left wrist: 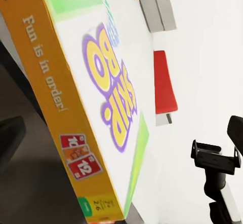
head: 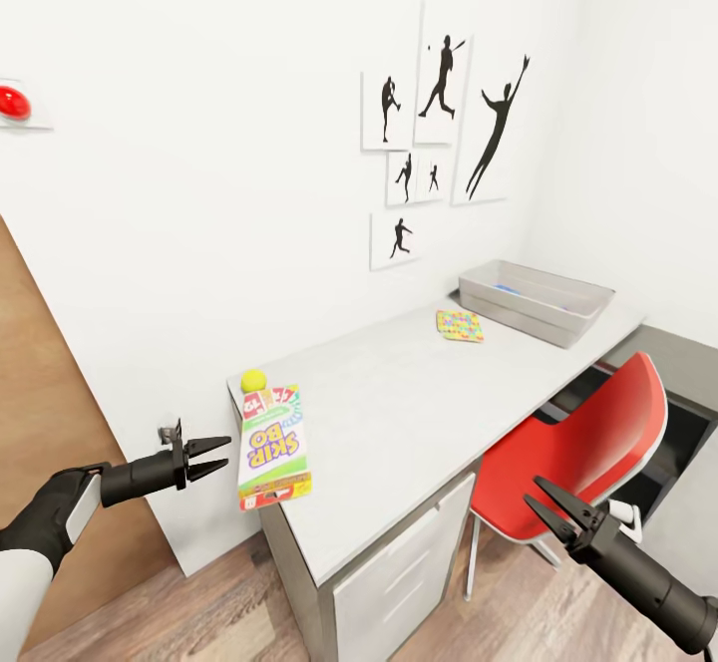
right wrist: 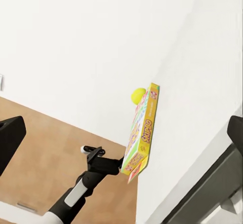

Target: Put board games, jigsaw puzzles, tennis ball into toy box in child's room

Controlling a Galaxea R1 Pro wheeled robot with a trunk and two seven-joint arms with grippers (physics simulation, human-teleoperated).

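Observation:
A "SKIP BO" board game (head: 270,447) lies flat at the near left corner of the table (head: 419,413), its near end over the edge. Close up, the board game (left wrist: 101,97) lies in front of my left fingers (left wrist: 10,139). The tennis ball (head: 253,380) rests just behind it, and from the side the ball (right wrist: 137,96) touches the box (right wrist: 142,135). One jigsaw puzzle (head: 460,325) lies in front of the toy box (head: 558,321), which holds something blue. My left gripper (head: 227,452) is open just left of the board game. My right gripper (head: 532,489) is open beside the chair.
A red chair (head: 588,443) stands pushed in at the table's right half, close to my right gripper. White drawers (head: 399,567) front the table below. A wooden door (head: 50,393) is at the left, and silhouette sports pictures (head: 439,134) hang on the wall.

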